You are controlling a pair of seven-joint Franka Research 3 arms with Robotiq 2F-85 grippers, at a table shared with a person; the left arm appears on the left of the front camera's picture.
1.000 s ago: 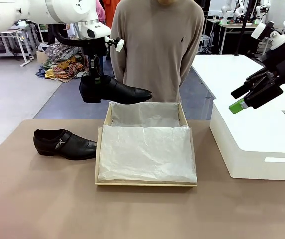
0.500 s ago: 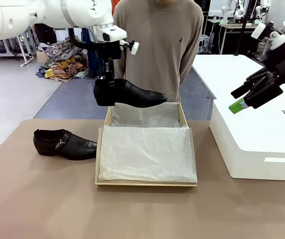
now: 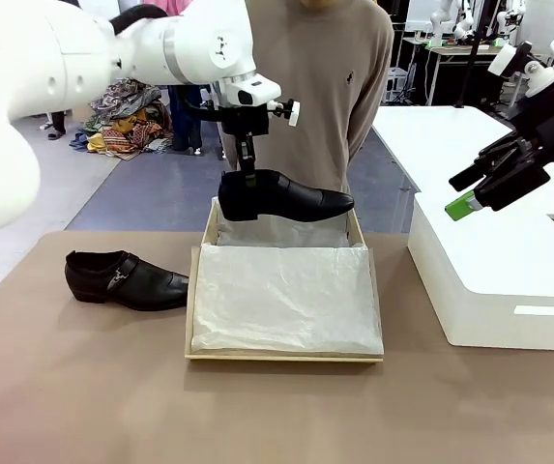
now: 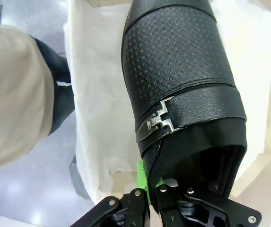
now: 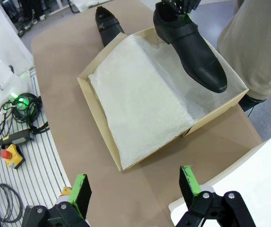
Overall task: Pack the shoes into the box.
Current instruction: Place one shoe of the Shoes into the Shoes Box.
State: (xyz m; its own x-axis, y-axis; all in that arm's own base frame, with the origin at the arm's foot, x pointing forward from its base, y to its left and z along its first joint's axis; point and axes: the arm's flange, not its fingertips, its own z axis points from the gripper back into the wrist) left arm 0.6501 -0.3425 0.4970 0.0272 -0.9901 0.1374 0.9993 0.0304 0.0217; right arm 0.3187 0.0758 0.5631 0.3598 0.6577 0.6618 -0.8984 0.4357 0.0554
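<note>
Left hand (image 3: 247, 178), clamped on the heel of a glossy black leather dress shoe (image 3: 291, 197), has swung it rightward to upper centre, over the far end of the tan cardboard shoe box (image 3: 192, 290). Looks ready to lower! Other shoe (image 3: 127, 280) waits middle-left on the tabletop (image 3: 83, 387); right hand (image 3: 468, 191) hangs wide apart.

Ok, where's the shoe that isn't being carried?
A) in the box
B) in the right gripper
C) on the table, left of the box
C: the free shoe lies on the table left of the box, while the left gripper holds the other shoe.
</note>
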